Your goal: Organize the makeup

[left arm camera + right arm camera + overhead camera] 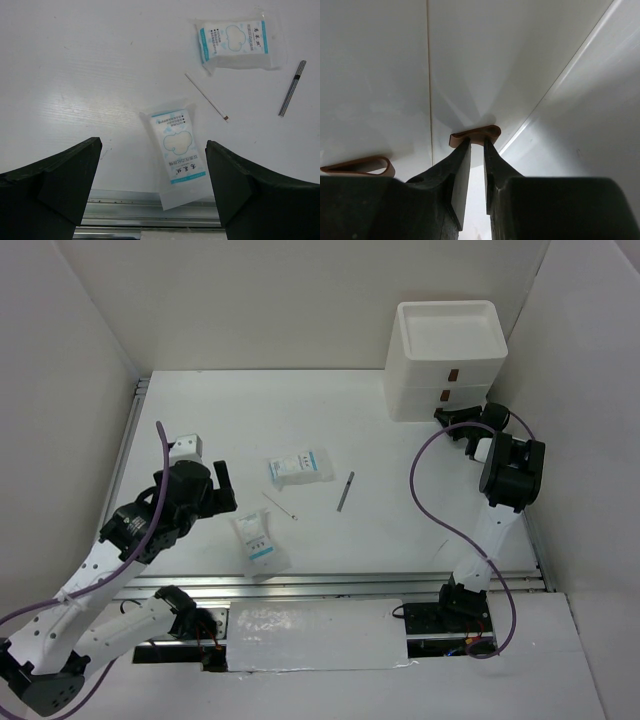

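Note:
Two white-and-blue printed sachets lie mid-table: one [301, 468] further back, one [259, 543] near the front edge. A thin grey pencil [345, 491] lies to their right. In the left wrist view the near sachet [177, 150], the far sachet [235, 42] and the pencil [291, 88] all show. My left gripper [225, 490] [152, 145] is open and empty, left of the near sachet. My right gripper [450, 423] [476, 142] is at the front of the white drawer unit [445, 340], jaws nearly closed on a brown loop handle [475, 134]. Sponges, palettes and compact are out of view.
A thin white stick with a brown tip [280, 506] [206, 97] lies between the sachets. A second brown handle [357, 165] shows on the neighbouring drawer. White walls stand on three sides; a metal rail [150, 205] runs along the front edge.

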You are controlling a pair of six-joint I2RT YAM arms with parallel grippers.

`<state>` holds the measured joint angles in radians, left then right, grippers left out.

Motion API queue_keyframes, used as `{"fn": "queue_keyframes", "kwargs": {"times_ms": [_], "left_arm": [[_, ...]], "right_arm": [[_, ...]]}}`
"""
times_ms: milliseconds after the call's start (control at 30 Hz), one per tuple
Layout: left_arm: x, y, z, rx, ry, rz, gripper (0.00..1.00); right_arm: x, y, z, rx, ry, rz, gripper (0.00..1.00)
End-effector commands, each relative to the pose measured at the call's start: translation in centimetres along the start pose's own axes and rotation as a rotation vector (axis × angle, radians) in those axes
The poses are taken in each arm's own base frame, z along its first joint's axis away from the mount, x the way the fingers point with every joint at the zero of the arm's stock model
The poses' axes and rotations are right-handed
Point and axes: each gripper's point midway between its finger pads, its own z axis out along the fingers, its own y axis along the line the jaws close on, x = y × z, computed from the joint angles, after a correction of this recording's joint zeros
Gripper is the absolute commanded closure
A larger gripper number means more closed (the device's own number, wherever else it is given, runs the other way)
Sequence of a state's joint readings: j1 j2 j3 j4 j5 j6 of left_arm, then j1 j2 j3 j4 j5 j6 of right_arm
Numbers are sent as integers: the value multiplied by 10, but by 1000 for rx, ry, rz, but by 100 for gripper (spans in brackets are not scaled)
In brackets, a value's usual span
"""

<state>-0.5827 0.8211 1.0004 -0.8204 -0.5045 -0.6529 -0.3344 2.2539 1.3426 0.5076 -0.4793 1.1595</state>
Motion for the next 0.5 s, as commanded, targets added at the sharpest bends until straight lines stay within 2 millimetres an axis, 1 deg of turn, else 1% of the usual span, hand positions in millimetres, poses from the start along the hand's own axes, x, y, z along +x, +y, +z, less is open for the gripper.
{"fn": "queue_keyframes", "kwargs": {"times_ms": [0,33,167,200,267,300,333,367,400,467], "left_arm": [[-4,-4,3,17,-15,10,1],[-4,-4,3,15,-15,9,0],[-4,-5,3,23,-16,11,1],[-4,-4,3,23,-17,10,1],[-3,-5,3,23,-13,13,1],[-3,-5,3,25,-14,14,1],[-3,-5,3,27,-13,14,1],[-3,-6,3,28,-12,14,1],[-3,-6,3,30,-13,15,1],[-4,-6,3,31,-14,14,1]], "right_arm": [[-11,12,4,-64,-24,-45,76],[-12,13,5,-69,-25,-46,77],[-11,10,7,-56,-13,-42,77],[-9,6,6,-40,-8,-31,71],[-11,5,4,-22,-26,-36,64],[-12,3,4,-7,-28,-45,55],[-13,2,5,2,-26,-51,48],[-11,0,7,6,-15,-52,45],[-12,5,8,-14,-11,-61,44],[-12,3,9,-14,-6,-60,43]]}}
